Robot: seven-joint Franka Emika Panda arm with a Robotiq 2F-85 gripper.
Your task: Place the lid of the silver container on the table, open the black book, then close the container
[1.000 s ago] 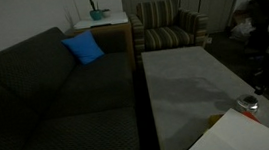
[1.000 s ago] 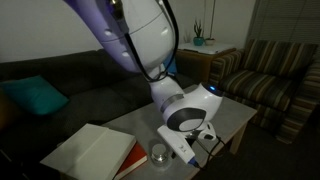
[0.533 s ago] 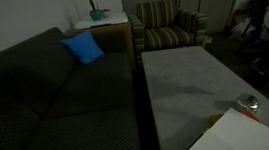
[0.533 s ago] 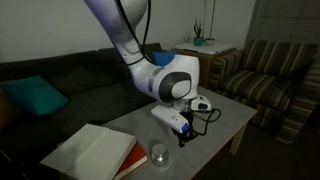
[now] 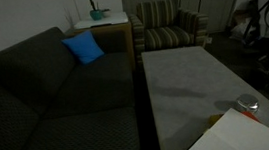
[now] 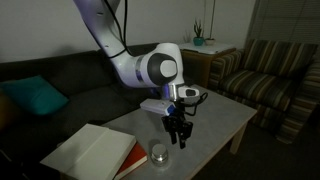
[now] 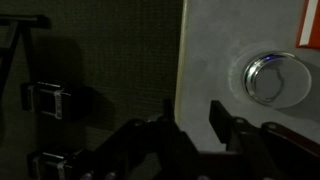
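Your black gripper (image 6: pixel 178 140) hovers empty, fingers apart, over the pale stone table (image 6: pixel 220 120), just right of the round silver tin (image 6: pixel 158 153).

No text, label, brand or number reads in any view. The book (image 6: pixel 88 150) lies open at one end of the tabletop (image 6: pixel 215 118), its pages too dim and small to make out. The tin (image 7: pixel 272 78), near the tabletop edge, shows only glare on its top.
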